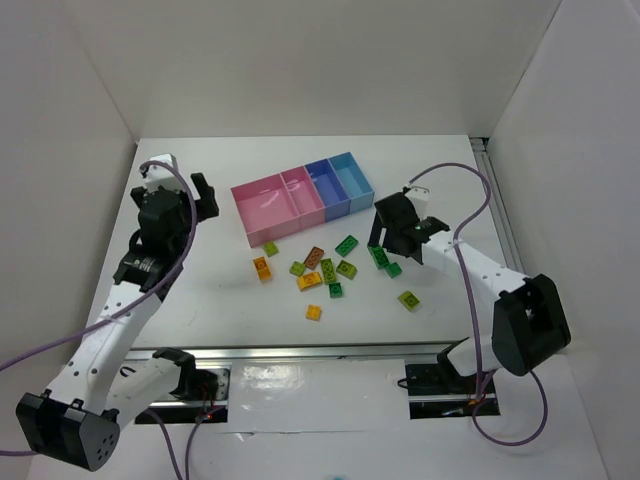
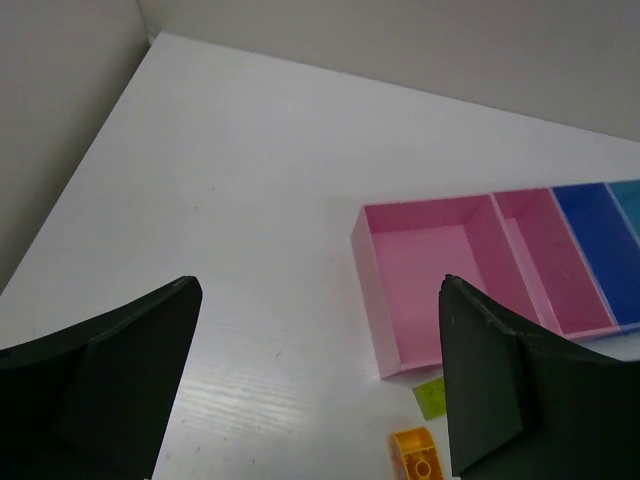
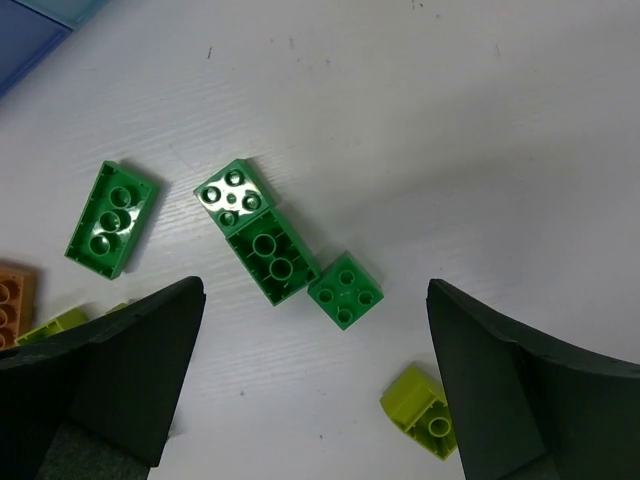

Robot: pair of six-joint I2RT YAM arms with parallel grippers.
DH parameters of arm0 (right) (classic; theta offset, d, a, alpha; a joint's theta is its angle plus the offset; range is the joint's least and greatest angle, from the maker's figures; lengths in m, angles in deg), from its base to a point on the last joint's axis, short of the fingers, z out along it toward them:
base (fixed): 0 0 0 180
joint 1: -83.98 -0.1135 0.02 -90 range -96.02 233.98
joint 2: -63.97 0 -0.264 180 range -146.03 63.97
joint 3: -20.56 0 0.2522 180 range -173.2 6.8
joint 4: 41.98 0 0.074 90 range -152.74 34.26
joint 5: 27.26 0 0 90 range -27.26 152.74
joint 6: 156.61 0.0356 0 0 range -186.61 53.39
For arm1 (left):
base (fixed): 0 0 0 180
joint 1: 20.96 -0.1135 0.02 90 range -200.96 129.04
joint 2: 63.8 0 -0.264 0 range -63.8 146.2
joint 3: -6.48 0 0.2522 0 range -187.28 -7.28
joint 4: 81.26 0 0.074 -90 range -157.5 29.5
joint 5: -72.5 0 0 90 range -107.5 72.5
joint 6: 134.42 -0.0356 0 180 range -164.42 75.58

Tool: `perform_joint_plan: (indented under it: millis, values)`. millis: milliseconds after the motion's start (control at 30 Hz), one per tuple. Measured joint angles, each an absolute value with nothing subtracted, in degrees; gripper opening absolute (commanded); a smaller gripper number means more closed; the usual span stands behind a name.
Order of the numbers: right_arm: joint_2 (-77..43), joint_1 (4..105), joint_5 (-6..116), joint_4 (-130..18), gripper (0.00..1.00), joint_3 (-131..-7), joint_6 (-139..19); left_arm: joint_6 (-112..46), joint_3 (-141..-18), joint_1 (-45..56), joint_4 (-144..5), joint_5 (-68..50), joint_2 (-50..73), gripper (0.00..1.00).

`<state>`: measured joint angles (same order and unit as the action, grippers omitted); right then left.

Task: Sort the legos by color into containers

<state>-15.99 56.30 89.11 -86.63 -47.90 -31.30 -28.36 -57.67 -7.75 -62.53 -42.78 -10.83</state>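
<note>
Right gripper [image 1: 392, 248] hangs wide open, nothing in its grasp, right over the dark green legos [image 3: 258, 236] at the 3 o'clock edge of the scatter. Left gripper [image 1: 203, 196] stands open and empty too, out at 9 o'clock of the containers [image 1: 285, 233]. That joined row, pink, pink, blue, light blue, sits at 12 o'clock of the loose legos [image 1: 310, 282], which all lie on the table [image 1: 225, 300].

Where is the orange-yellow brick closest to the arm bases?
Top view: the orange-yellow brick sits mid-table, nearest the front edge, below-left of a dark green brick.
</note>
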Motion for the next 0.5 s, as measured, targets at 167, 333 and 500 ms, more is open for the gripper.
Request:
perform_joint_plan:
  millis: [167,333,500]
  values:
    - [-13.6,55.7,88.7,-86.2,0.99,-47.0,-31.5,-23.9,-60.4,-7.7,-53.5,-49.0,-10.5,1.0]
    - [-13.2,55.7,86.7,-84.5,0.97,-47.0,-34.5,-21.5,-63.9,-7.6,-48.1,-46.6,-7.8,1.0]
    - [-18.3,55.7,81.8,-83.3,0.97,-48.2,-40.5,-21.9,-64.2,-6.3,-46.1,-42.7,-6.2,1.0]
